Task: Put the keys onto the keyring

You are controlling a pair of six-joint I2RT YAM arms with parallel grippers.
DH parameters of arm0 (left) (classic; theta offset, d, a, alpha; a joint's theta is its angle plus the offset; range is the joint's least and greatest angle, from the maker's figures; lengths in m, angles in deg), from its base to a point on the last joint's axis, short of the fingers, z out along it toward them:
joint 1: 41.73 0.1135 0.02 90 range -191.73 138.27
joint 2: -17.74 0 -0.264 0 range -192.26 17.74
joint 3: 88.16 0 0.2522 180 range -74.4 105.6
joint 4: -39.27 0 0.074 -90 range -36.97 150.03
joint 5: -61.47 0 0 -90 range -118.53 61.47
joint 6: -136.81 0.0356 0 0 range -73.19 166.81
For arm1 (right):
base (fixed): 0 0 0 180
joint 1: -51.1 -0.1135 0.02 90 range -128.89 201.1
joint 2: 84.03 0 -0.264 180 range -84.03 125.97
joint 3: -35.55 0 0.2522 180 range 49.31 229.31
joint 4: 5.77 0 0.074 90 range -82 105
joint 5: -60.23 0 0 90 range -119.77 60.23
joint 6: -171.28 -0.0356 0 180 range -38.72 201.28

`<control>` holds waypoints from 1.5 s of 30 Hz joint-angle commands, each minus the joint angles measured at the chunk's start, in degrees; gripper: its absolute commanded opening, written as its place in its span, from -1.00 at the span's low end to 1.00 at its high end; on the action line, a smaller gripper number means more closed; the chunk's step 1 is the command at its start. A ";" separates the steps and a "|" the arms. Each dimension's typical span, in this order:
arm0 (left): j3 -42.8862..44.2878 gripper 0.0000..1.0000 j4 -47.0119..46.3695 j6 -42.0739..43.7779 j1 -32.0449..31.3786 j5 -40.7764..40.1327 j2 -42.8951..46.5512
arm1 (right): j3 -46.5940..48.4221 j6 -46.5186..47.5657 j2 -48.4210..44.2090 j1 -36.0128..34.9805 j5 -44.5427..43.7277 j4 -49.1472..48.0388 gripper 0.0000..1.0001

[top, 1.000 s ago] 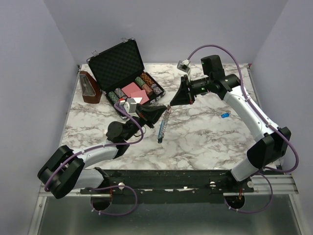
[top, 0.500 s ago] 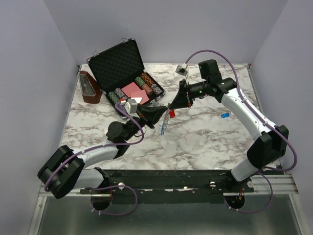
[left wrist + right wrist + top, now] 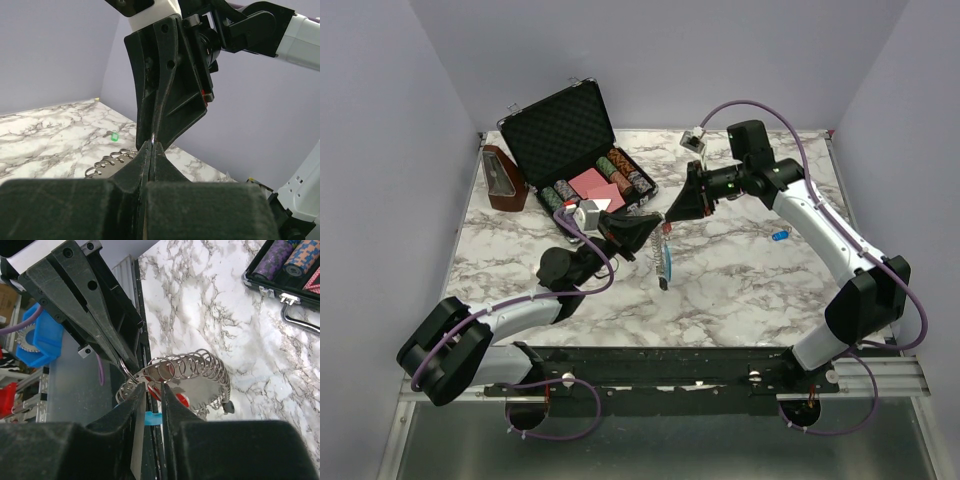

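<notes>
Silvery coiled-wire keyring (image 3: pixel 200 369), glossy red key (image 3: pixel 180 400)

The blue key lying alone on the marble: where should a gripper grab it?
Probably pinch the blue key across its narrow plastic head, coming straight down from above: it lies flat on the marble table, apart from everything else.

two white-and-black arms strung with purple cables

the left arm (image 3: pixel 515 318) and right arm (image 3: pixel 830 225) are built of white links joined by bulky black joints. a purple cable (image 3: pixel 760 104) is run along each. a green light (image 3: pixel 729 183) is seen on the right wrist. the left gripper (image 3: pixel 124 365) and right gripper (image 3: pixel 154 134) are made of flat, black, tapering fingers set with round screws (image 3: pixel 67 252). a small white-grey camera (image 3: pixel 696 137) is mounted at each wrist.
</notes>
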 commanded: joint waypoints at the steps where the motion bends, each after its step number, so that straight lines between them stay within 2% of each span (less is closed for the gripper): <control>1: 1.44 -1.00 -16.13 0.22 0.46 1.07 1.57 | 2.97 0.09 -2.14 1.72 0.14 0.16 -0.38; 10: 1.18 -1.00 -13.15 -0.13 1.25 2.65 2.18 | 1.14 9.22 -7.06 5.24 -1.34 3.76 0.08; 15: 2.40 -1.00 -4.55 -1.98 2.39 5.28 3.76 | -5.18 14.41 -12.33 6.29 -4.16 2.81 0.33; 19: 5.21 -1.00 6.77 -1.81 2.92 5.99 6.22 | -9.23 16.96 -15.06 7.70 -0.75 2.71 0.44; 22: 8.63 -1.00 17.67 -0.40 2.92 4.76 8.33 | -10.91 16.45 -15.77 7.79 3.47 2.28 0.45; 26: 13.99 -1.00 31.20 1.79 2.39 1.25 9.56 | -8.64 14.42 -15.24 7.61 -0.37 2.62 0.44; 31: 19.88 -1.00 42.03 6.10 -0.15 -6.56 8.43 | -5.99 14.60 -14.97 7.00 0.05 4.82 0.44; 36: 25.60 -1.00 46.62 9.44 -3.40 -14.64 5.44 | -8.00 13.90 -16.64 2.88 -2.66 3.60 0.48; 45: 33.60 -1.00 48.91 9.71 -7.89 -27.05 -0.45 | -12.05 9.16 -17.88 -1.17 -17.59 -4.22 0.51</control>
